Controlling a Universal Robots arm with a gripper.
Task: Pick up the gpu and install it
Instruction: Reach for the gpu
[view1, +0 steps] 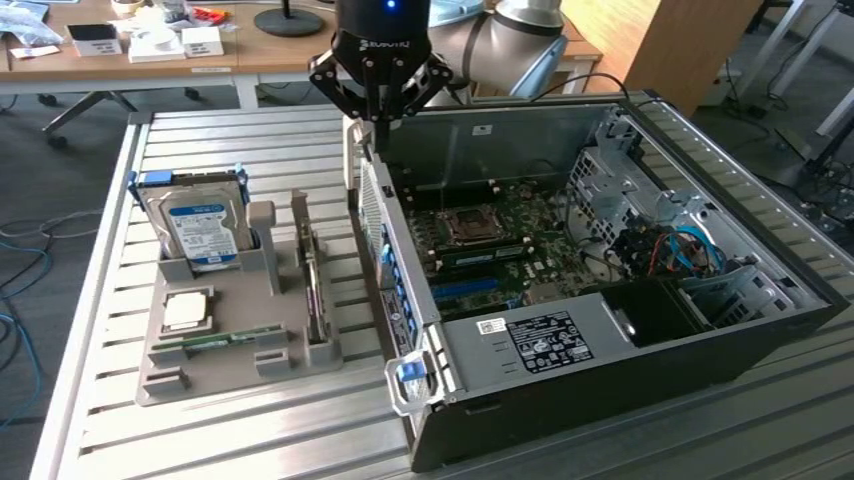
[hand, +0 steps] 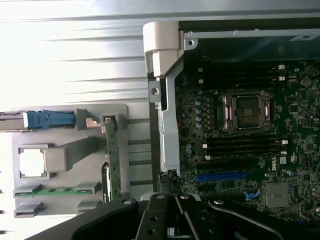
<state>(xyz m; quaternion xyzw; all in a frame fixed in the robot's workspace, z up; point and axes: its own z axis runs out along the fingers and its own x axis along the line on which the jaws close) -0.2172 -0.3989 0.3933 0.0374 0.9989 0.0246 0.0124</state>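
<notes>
Fingers (view1: 380, 125) pressed together hang over the open case (view1: 747, 335) on a slatted metal table (view1: 240, 440), desk (view1: 267, 52) behind.

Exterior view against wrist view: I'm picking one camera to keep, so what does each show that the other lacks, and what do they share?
Exterior view adds: the power supply, the blue cables, the hard drive's blue label, the desk behind.
Wrist view adds: a look straight down at the motherboard.
Both share: the gpu standing on edge in its grey holder, the CPU socket, the shut gripper.
</notes>
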